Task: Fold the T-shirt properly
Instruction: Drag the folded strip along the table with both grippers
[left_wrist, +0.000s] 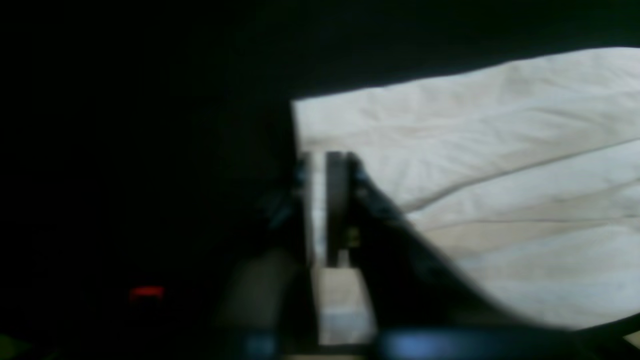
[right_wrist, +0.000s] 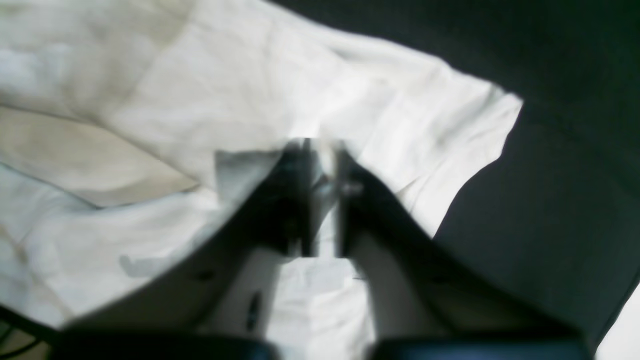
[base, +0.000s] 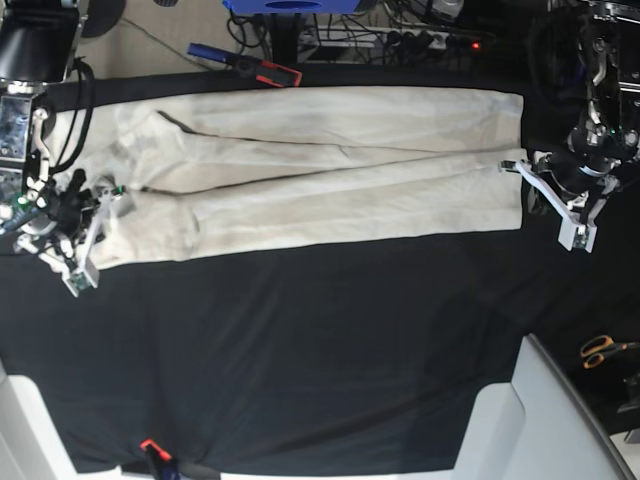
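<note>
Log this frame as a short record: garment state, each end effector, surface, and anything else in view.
garment: T-shirt, cream, folded lengthwise into a long band lying across the table
surface: black table cover
left end effector: shut on the T-shirt at one short end of the band
right end effector: shut on the T-shirt at the opposite end, cloth between its fingers
image quality: both wrist views blurred
other items: orange-handled scissors off to one side, apart from the cloth
</note>
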